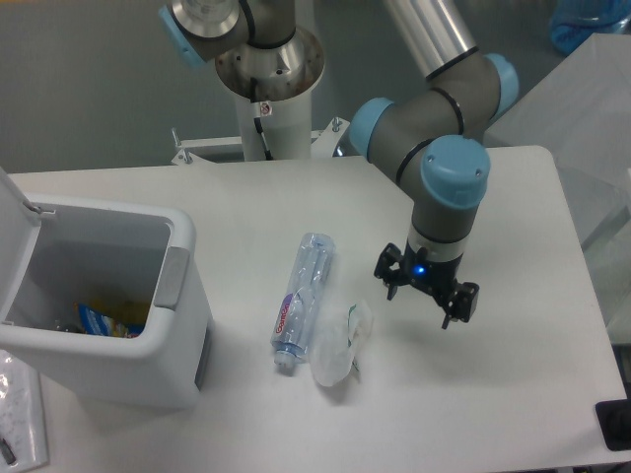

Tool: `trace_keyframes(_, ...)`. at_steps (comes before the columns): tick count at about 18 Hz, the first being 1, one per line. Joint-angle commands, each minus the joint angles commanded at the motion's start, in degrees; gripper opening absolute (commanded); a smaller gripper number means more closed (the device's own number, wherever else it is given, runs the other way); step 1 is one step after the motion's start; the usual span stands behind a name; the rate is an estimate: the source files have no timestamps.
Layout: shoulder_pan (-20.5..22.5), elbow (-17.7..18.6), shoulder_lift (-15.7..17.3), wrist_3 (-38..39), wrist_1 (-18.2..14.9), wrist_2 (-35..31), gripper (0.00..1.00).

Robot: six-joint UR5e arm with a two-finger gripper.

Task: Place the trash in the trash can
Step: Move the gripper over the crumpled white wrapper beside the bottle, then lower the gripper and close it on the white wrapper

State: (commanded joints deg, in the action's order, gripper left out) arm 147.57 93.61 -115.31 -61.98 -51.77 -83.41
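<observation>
Starting at the left edge, we've got the trash can (148, 340), a boxy white bin with a grey panel on its right side, sitting on the white table (246, 197) with its flip lid (15, 212) tipped up and back, so we can look straight down into it. Inside there's already some stuff: a blue-and-white packet (99, 320) and something yellowish behind it, though we can't really make out what that one is. Moving right, the clear water bottle (303, 299) lies on its side on the table, well apart from the bin, its red-and-white label near the lower end and the cap pointing toward us. Just beside it on the right is the crumpled whitish wrapper (340, 347), pretty much touching the bottle's lower part, hard to say for sure. Further right, the gripper (425, 294) hangs over the table near the wrapper but not touching it, a small blue light glowing on its body; its two fingers are spread apart with nothing between them, so we're calling it released and empty-handed.
</observation>
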Motion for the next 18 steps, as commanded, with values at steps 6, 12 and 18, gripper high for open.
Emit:
trace_keyframes(6,-4.1,-0.1,-3.3,7.5,0.0,-0.3,1.00)
trace_keyframes(12,-5.7,0.6,-4.4,7.3,-0.1,-0.4,0.99)
trace_keyframes(18,-5.8,0.6,-5.2,7.2,-0.1,-0.2,0.00)
